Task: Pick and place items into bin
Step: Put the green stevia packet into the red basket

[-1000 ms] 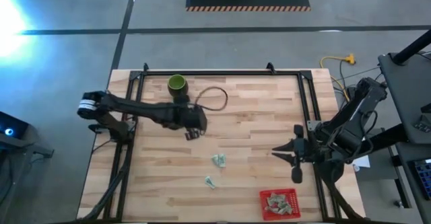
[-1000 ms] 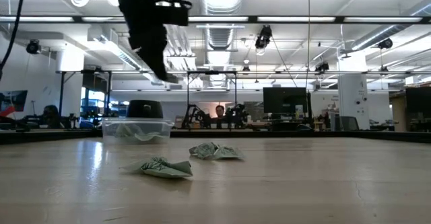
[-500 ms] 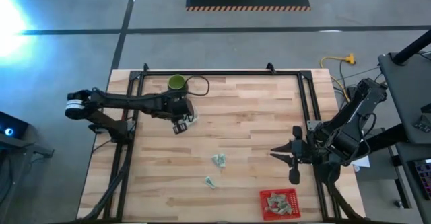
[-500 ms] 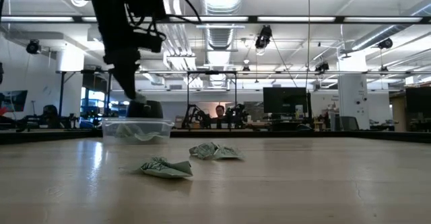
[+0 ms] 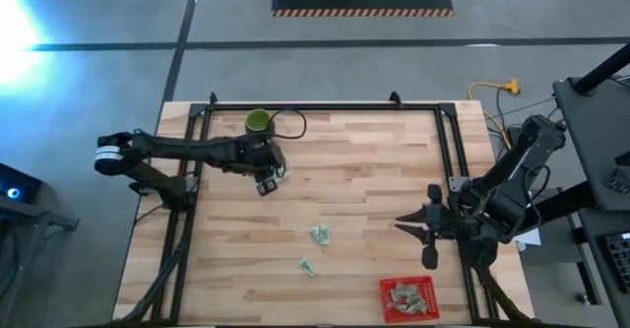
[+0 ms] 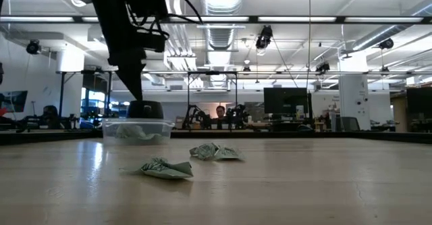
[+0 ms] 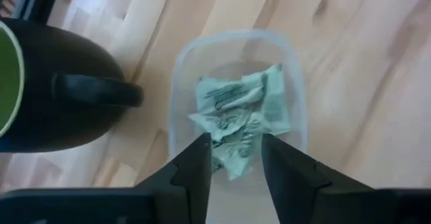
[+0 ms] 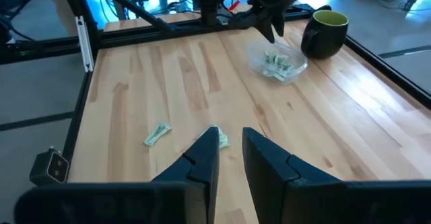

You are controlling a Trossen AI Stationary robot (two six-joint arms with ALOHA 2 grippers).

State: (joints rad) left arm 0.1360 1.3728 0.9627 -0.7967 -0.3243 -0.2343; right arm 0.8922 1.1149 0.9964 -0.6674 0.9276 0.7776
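Left gripper (image 5: pixel 264 183) hangs above a clear bin (image 7: pixel 237 109) beside the dark green cup (image 5: pixel 258 122); its jaws stand apart, holding nothing, and crumpled packets (image 7: pixel 239 113) lie in the bin below. Two more packets (image 5: pixel 320 234) (image 5: pixel 307 266) lie loose at mid-table, well apart from the bin. A red tray (image 5: pixel 408 299) with further packets sits at the near right corner. Right gripper (image 5: pixel 406 224) waits at the table's right edge, jaws narrowly apart, empty.
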